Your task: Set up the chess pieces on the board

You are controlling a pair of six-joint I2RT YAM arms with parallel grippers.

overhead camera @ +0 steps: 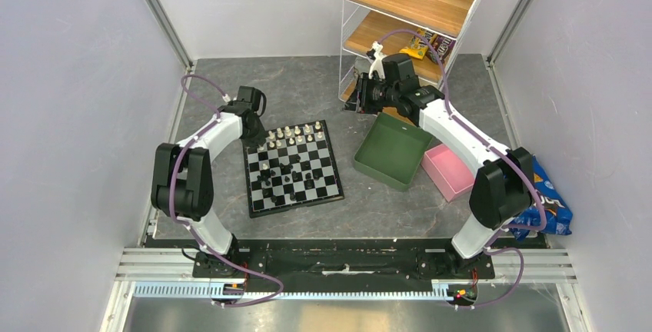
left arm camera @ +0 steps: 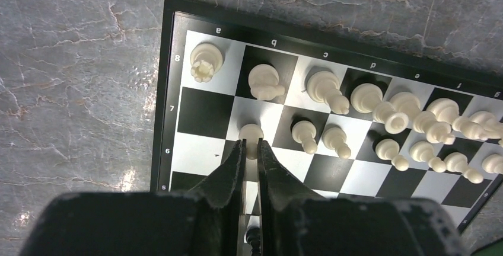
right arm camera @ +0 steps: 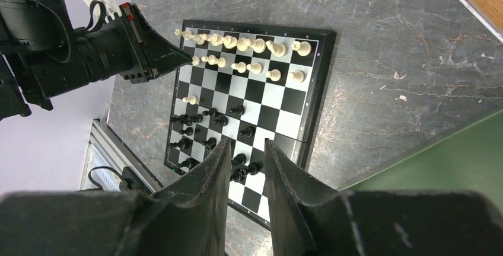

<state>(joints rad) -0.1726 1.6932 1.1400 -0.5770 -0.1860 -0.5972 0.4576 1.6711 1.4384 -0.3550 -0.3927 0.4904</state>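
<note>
We see the board [right arm camera: 279,108] lying on the grey marbled table [overhead camera: 307,86], left of centre and turned slightly askew. The cream-white pieces [left arm camera: 323,84] stand in two rows along its far edge, though the second row has a bare square at its left end. One more cream-white piece stands apart, nearer the middle on the left side. The black pieces [right arm camera: 246,131] sit scattered over the middle and near half of the board, not lined up in rows.

At the board's far left corner, the left end effector [left arm camera: 251,144] is clenched on a white pawn [left arm camera: 251,133]. The pawn stands upright in the second row, as far as we can tell on the square of column b, with its head showing just past the fingertips.

The right end effector [right arm camera: 247,142] hangs well apart from the board, above the table by the foot of the wire shelf rack [overhead camera: 407,1]. Its jaws stand apart and grasp nothing.

To the right of the board lies a green tray [overhead camera: 392,151], with a pink tray [overhead camera: 450,172] just beside it. A blue packet [overhead camera: 550,201] lies at the table's right edge
</note>
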